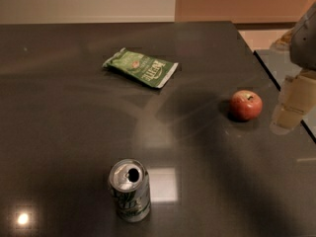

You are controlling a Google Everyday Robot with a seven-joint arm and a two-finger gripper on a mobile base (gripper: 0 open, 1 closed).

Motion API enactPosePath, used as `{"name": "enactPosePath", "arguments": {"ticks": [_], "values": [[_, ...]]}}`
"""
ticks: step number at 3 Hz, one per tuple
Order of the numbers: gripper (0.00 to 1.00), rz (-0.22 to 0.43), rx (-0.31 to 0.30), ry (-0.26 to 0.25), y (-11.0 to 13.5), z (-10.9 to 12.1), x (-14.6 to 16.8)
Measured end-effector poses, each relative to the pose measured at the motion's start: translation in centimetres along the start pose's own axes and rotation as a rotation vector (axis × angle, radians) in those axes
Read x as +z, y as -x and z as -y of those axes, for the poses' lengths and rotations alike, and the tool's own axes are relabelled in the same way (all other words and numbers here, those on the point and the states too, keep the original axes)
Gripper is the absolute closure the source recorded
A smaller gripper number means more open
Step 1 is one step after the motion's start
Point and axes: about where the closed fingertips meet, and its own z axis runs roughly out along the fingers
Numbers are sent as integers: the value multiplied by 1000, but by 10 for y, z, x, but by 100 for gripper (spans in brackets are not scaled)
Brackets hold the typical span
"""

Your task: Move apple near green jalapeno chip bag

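The gripper hangs at the right edge of the view, over the right rim of the dark table; its jaws are spread fully open, and nothing shows in its grasp; it stands just right of the apple, with a narrow strip of tabletop between them. The grey arm comes down to it from the upper right corner, nearly straight down.

The apple sits on the table's right side, its stem dimple turned up; the chip bag lies flat well apart from it, up and to the left; the bag's long axis runs from upper left to lower right, with the white lettering at the lower right end. A soda can stands upright near the front, its opened top showing, well apart from both.
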Motion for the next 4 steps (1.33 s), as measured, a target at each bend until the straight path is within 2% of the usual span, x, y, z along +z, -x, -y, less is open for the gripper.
{"name": "enactPosePath", "arguments": {"ticks": [1,2,4], "values": [[0,0,0,0,0,0,0],[0,25,13,13,-6,11,5],[0,131,61,40,-24,50,34]]}}
